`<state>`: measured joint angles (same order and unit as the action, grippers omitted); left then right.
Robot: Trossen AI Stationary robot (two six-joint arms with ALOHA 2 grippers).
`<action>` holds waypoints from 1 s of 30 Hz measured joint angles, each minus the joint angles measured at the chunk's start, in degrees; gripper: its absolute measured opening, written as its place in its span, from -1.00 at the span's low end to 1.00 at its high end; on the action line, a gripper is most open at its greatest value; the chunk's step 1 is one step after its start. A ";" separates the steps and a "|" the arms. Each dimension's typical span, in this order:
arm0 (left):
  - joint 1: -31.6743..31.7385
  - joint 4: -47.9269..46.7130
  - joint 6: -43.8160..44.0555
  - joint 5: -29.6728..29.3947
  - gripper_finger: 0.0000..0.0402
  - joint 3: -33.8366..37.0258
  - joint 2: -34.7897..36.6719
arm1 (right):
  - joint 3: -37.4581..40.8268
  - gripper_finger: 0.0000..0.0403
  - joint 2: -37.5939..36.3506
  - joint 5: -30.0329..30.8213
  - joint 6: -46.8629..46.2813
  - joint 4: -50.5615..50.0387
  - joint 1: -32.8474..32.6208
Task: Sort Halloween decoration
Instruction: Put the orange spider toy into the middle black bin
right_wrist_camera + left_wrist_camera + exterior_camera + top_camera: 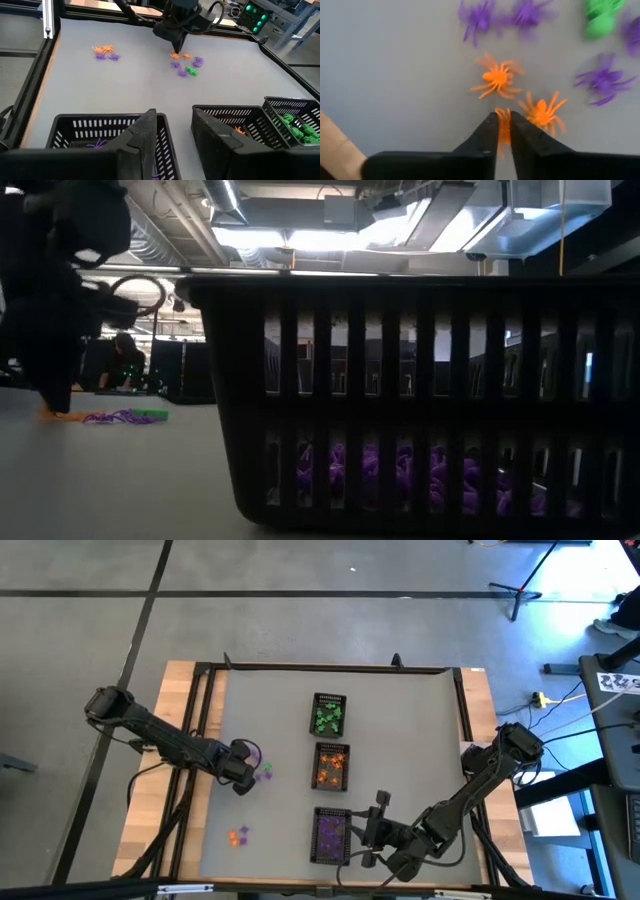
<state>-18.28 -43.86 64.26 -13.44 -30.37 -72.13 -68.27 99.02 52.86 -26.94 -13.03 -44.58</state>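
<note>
My left pincer [503, 119] is down on the counter [400, 740], pinched narrow on one orange spider [503, 131], because orange belongs in the middle tray [333, 766]. My right pincer [172, 125] waits half open over the purple tray [80, 131].

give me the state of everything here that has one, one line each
left claw: shut on a small orange plastic spider, down at the table
right claw: open, empty, above the purple tray
black mesh tray of purple spiders: partly filled
black mesh tray of orange spiders: partly filled
black mesh tray of green trinkets: partly filled
loose spiders on the table: unsorted
</note>
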 joint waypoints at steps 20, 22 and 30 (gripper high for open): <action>-2.57 49.61 -37.54 -12.97 -1.00 -18.74 -2.72 | 0.00 -0.39 0.00 1.36 0.42 -0.07 -0.02; -1.13 54.33 -39.18 -11.85 -1.00 -18.73 -5.02 | 0.00 -0.39 -0.18 2.16 0.96 -0.16 -0.03; 9.40 55.63 -35.91 3.58 -1.00 -20.97 -17.26 | -0.07 -0.39 -3.83 5.00 3.26 -0.56 -2.10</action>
<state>-8.88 11.77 28.35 -9.86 -51.34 -89.39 -68.34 95.19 57.85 -23.68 -13.59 -46.68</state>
